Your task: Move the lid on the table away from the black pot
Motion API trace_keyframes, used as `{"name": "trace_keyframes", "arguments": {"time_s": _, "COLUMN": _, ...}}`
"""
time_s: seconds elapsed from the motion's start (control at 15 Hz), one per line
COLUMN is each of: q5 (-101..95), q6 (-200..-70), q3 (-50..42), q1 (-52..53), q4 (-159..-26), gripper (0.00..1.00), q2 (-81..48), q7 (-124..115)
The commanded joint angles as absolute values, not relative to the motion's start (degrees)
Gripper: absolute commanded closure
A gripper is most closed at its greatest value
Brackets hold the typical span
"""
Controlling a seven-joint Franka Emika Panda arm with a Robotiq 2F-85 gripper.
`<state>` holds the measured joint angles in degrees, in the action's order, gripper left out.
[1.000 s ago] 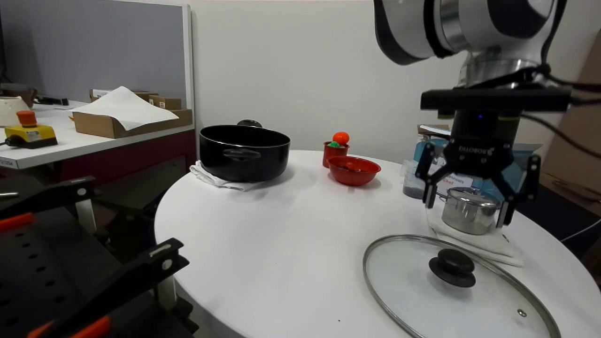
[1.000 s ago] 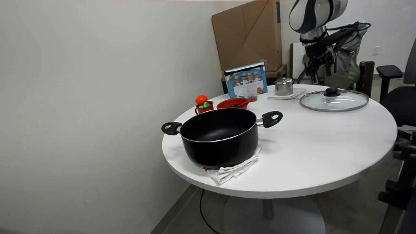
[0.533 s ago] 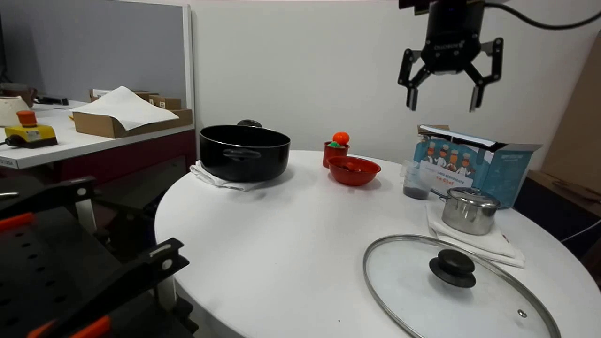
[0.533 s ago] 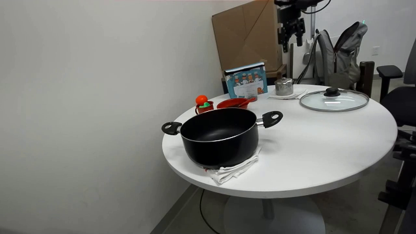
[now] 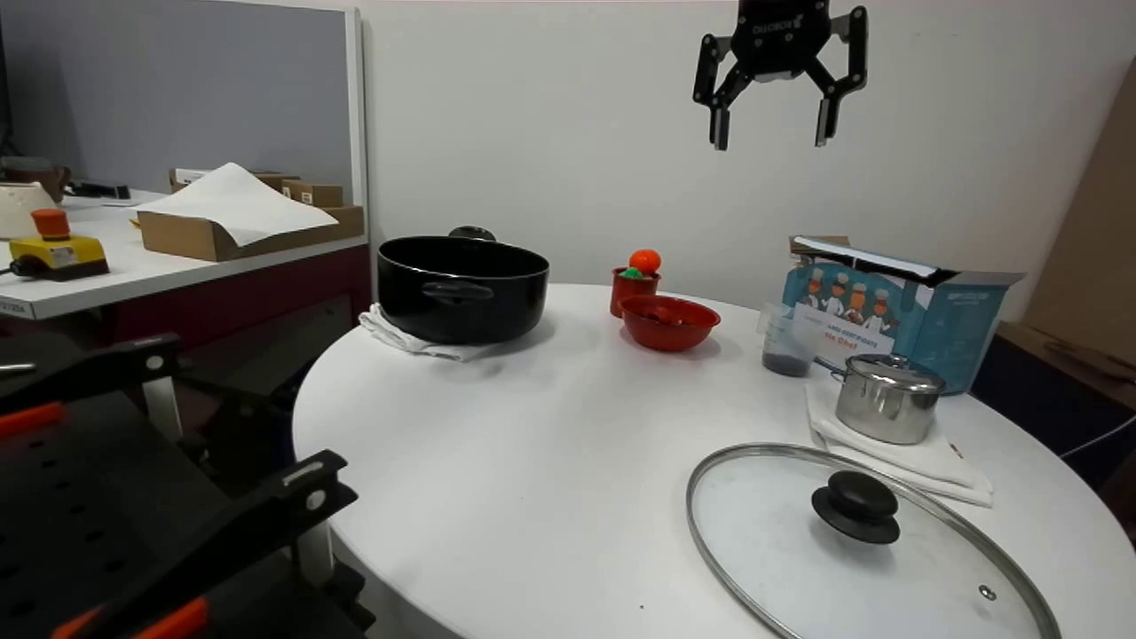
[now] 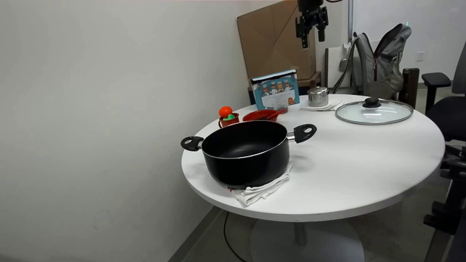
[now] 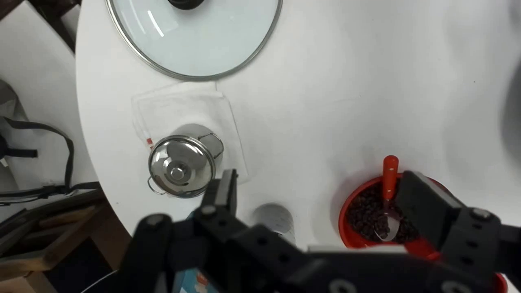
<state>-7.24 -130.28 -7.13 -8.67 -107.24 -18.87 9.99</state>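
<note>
Your gripper [image 5: 770, 145] has jaws spread; take the glass lid [image 5: 848, 572], lower right of frame, by its black knob [image 5: 855, 507]: likely slick, fragile.

The surface [image 5: 532, 461], round and white, is carried on a central post [image 6: 300, 234]. A tiny dark speck [image 5: 641, 606] marks it near the lid [image 5: 874, 568], which lies flat by the edge with its black knob [image 5: 857, 506] up. Just beside the lid's rim is a folded white cloth [image 5: 941, 472]; whether the two touch cannot be told. A blue box [image 5: 963, 328] stands close to the edge, a clear cup [image 5: 787, 346] with a dark bottom just in front of it. Farther along are a red bowl [image 5: 667, 333] and, just beside it, a red mug [image 5: 628, 297]. Well apart from the lid, another folded white cloth [image 6: 263, 192], partly hidden, lies by the edge.
</note>
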Motion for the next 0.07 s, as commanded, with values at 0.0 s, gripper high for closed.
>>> {"name": "trace_keyframes", "arguments": {"time_s": 0.0, "q5": -7.28, "q6": -130.14, "q3": -7.02, "q1": -8.90, "q4": -107.27, "gripper": 0.00, "q2": -18.87, "q7": 9.98}}
